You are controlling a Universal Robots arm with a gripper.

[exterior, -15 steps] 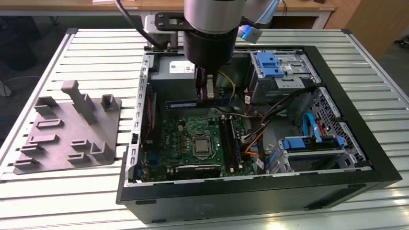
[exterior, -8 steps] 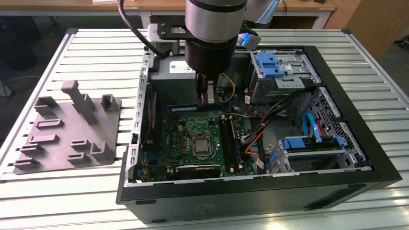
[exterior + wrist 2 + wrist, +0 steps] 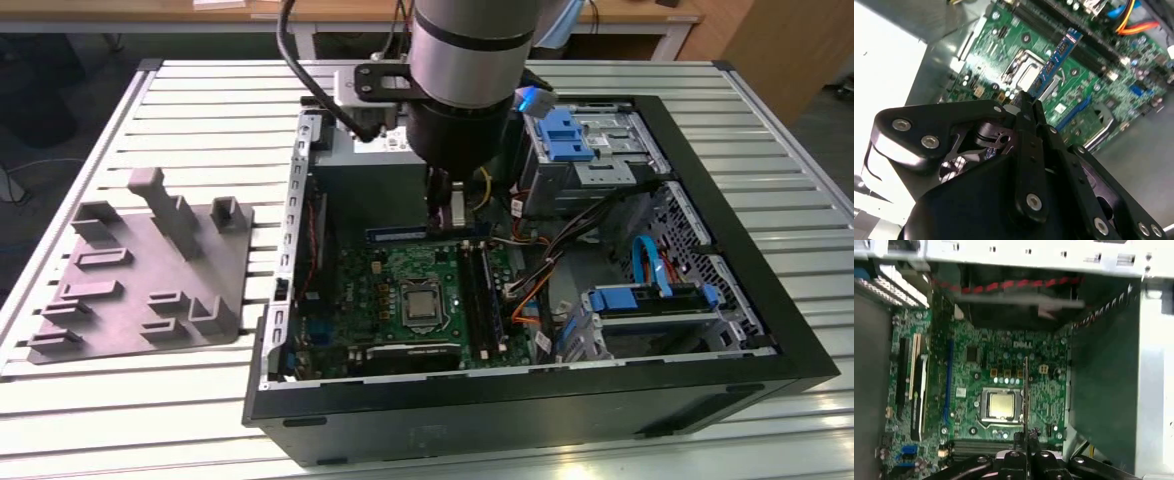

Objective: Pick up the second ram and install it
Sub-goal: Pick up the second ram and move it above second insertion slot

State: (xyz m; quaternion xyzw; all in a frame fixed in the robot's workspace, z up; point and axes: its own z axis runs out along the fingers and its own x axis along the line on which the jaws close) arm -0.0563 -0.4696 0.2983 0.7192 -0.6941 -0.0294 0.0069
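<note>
Black gripper [image 3: 1031, 102] fingers squeeze tight on the middle of the second ram [image 3: 1054, 60]. That thin blue-green stick pokes out past the fingertips and hangs over the green motherboard [image 3: 1081, 82], not in a slot. All this is inside the open black computer case [image 3: 534, 400]. Beside the case, a grey tray [image 3: 147, 270] lies on the slatted table [image 3: 134, 420].

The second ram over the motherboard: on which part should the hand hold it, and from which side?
Pinch its two flat faces across the thin board, coming from above. The second ram stands on edge over the motherboard, so the faces suit the hand and the lower edge is left free. The hand grips it this way now.
</note>
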